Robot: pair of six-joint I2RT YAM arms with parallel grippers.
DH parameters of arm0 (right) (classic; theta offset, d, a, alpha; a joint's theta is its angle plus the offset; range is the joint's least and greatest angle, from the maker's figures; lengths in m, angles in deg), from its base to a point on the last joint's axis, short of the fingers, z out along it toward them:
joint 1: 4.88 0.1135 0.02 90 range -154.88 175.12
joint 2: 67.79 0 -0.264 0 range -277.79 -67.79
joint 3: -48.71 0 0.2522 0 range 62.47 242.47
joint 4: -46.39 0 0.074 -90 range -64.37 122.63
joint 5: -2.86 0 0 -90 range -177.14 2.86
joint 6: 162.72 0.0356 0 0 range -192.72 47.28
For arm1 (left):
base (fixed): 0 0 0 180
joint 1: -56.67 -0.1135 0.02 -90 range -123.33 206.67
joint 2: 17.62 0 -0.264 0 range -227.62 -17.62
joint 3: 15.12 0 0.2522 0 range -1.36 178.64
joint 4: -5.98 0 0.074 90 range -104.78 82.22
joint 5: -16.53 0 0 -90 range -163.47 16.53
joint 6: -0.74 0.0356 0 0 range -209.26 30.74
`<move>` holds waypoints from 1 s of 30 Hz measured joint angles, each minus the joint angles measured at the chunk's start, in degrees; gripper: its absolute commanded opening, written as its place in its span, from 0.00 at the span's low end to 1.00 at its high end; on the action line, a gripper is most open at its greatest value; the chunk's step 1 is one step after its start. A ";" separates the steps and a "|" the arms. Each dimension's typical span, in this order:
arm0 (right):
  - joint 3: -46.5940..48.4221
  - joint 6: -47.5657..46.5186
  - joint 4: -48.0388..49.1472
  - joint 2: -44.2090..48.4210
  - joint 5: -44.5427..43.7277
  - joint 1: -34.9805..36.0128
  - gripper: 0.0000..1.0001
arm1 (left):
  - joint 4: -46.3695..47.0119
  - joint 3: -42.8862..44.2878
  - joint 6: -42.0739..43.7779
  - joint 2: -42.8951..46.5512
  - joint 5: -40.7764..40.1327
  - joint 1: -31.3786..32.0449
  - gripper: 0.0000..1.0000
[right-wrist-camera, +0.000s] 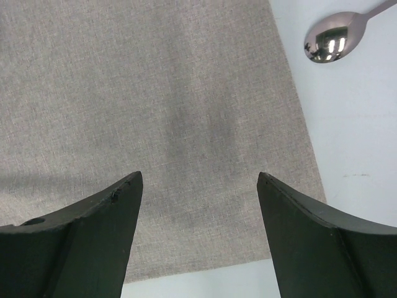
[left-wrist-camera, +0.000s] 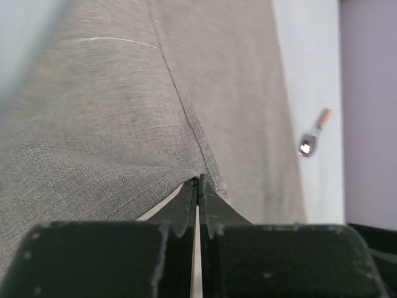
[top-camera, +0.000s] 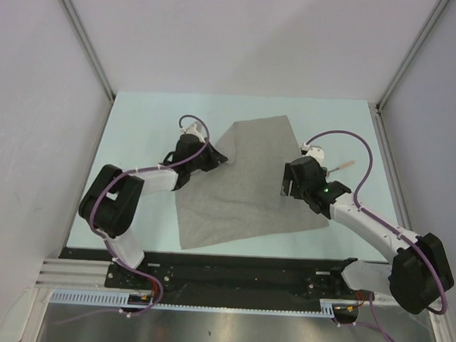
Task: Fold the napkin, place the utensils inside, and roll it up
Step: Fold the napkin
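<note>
The plain light-grey square cloth napkin (top-camera: pixel 246 183) lies askew on the pale tabletop (top-camera: pixel 139 129), ridged at its left edge. The left gripper (left-wrist-camera: pixel 198 186) pinches that edge; the right gripper (right-wrist-camera: pixel 198 180) hovers wide open over its right side

We see a pale table (top-camera: pixel 139 129) with a light-grey napkin (top-camera: pixel 250 179) spread across its middle, turned askew to the table's edges. Near the napkin's right edge, not touching it, a shiny spoon (right-wrist-camera: pixel 329 43) with a tan-tipped handle lies on the bare surface.
</note>
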 measured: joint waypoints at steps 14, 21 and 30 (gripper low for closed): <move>1.29 0.02 -3.13 8.17 -2.89 -0.02 0.81 | 10.64 2.54 -14.47 -11.61 -0.11 19.12 0.00; 1.44 0.02 -4.68 10.97 -3.48 -0.20 0.81 | 11.91 6.99 -19.52 -17.64 -0.24 27.52 0.00; 1.44 0.28 -6.27 11.91 -3.50 -0.28 0.81 | 12.37 13.46 -22.21 -20.83 -2.60 34.16 0.00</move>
